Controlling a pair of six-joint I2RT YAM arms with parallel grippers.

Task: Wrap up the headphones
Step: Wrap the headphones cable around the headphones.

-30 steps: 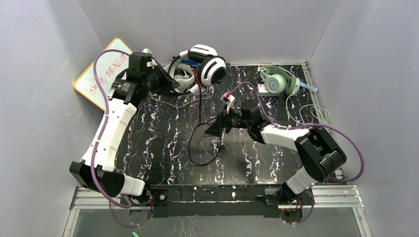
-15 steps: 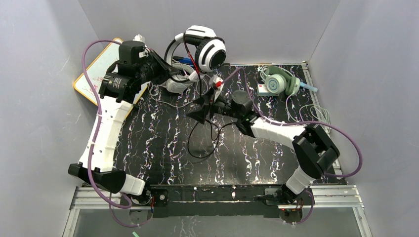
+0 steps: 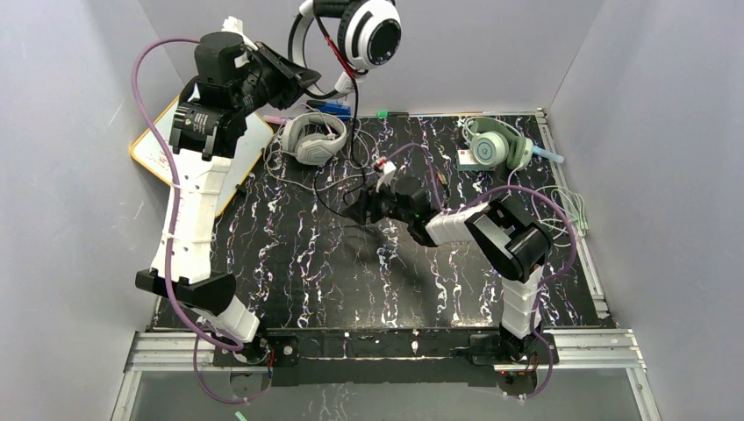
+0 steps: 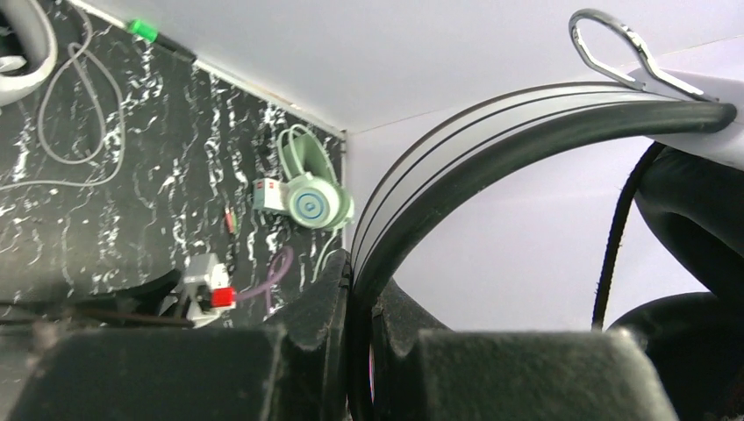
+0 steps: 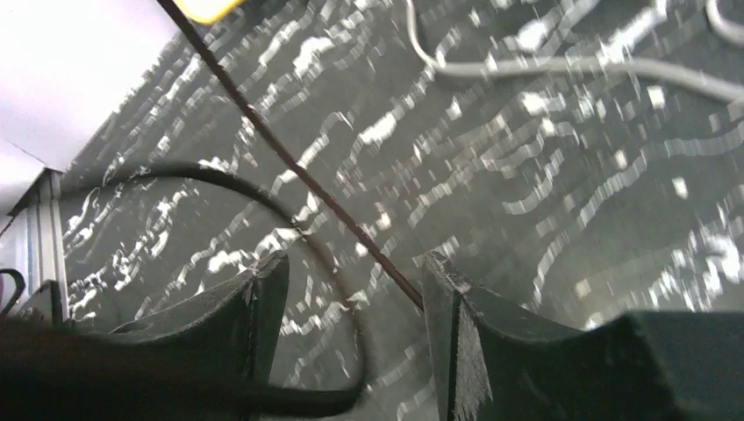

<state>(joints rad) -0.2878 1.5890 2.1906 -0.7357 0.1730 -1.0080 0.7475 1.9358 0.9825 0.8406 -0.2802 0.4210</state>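
A: L gripper (image 3: 298,77) clamped on band of black-and-white headphones (image 3: 370,31), up high by back wall

B: R gripper (image 3: 360,209) jaws parted, black cable (image 5: 202,173) betw them, over table (image 3: 289,263) centre; grey headset (image 3: 313,139), mint headset (image 3: 496,149) lie at back

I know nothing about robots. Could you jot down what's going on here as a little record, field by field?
Left gripper: shut on the headband of the black-and-white headphones, lifted off the table
Right gripper: open, low over the table, black cable running between its fingers
Grey headset: lying on the table, far left
Mint-green headset: lying on the table, far right corner
Wrapping: cable hangs loose, not yet wound
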